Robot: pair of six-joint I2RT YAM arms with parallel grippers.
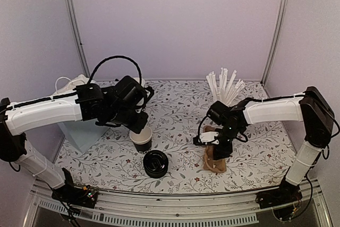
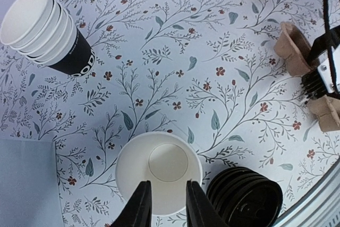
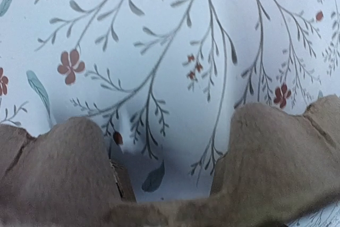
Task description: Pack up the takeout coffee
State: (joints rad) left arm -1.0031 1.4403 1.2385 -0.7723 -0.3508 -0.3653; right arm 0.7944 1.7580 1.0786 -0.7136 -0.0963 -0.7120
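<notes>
The takeout coffee cup [image 1: 142, 141] stands upright and lidless on the flowered table, black outside and white inside [image 2: 159, 168]. My left gripper [image 2: 168, 183] hangs just above its near rim, fingers [image 2: 139, 206] a little apart and open, with only the cup's inside showing between them. A stack of round black lids [image 2: 245, 198] lies right beside the cup [image 1: 155, 164]. My right gripper [image 1: 217, 141] is down on a brown cardboard cup carrier [image 1: 214, 159]. In the right wrist view the carrier [image 3: 276, 152] fills the bottom and hides the fingers.
A nested stack of black cups [image 2: 50, 30] stands upright at the back left. A white cup of straws [image 1: 223, 90] stands at the back right. A pale blue bag [image 1: 79, 131] sits at the left, under my left arm.
</notes>
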